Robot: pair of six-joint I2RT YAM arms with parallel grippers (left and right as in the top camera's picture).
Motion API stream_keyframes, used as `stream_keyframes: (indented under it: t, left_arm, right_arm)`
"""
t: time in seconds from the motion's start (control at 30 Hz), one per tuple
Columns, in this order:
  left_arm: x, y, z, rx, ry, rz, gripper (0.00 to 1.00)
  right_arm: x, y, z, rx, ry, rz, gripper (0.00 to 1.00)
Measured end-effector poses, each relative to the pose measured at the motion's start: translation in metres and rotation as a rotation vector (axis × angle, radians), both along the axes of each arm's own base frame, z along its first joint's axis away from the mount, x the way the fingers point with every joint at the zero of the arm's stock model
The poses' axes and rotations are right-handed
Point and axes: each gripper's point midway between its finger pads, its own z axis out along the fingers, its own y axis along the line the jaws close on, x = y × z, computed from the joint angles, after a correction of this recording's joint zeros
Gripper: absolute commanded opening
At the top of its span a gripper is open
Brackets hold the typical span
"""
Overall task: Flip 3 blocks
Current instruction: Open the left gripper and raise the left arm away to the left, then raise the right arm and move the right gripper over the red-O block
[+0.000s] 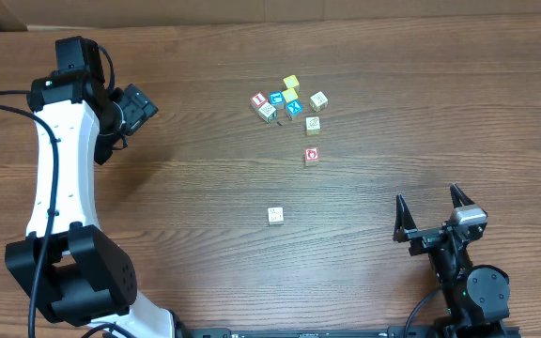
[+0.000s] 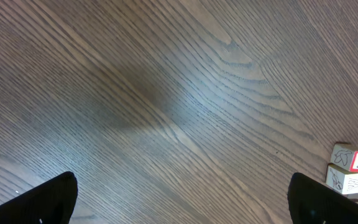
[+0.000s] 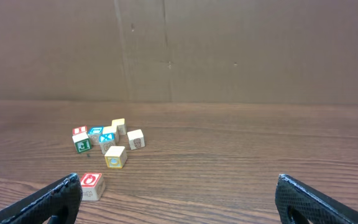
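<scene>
Two blue cubes (image 1: pixel 295 107) near cream block (image 1: pixel 318 99).

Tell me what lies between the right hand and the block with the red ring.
Nothing: only bare table lies between the right hand and the red-ring block, as the overhead view shows; the right wrist view agrees.

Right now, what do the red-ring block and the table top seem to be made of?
Red-ring block: likely wood, with pale bare sides and a printed or painted red-and-white face. Table top: brown wood grain, fairly matte with a soft glare patch; possibly laminate rather than solid wood.
</scene>
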Motion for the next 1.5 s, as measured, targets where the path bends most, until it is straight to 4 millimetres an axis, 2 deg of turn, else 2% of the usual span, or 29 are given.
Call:
stream_keyframes:
  t: [0.97, 1.33, 1.5]
  left_arm:
    - [0.0, 0.0, 0.0, 0.0, 0.0, 0.0, 1.0]
    - [0.0, 0.0, 0.0, 0.0, 0.0, 0.0, 1.0]
    - [0.0, 0.0, 0.0, 0.0, 0.0, 0.0, 1.0]
  right_arm:
    - [0.0, 0.0, 0.001, 0.001, -0.003, 0.002, 1.0]
    - [-0.007, 0.026, 0.006, 0.012, -0.023, 0.157, 1.0]
    - [-0.01, 0.03, 0.0, 0.016, 0.027, 0.184, 1.0]
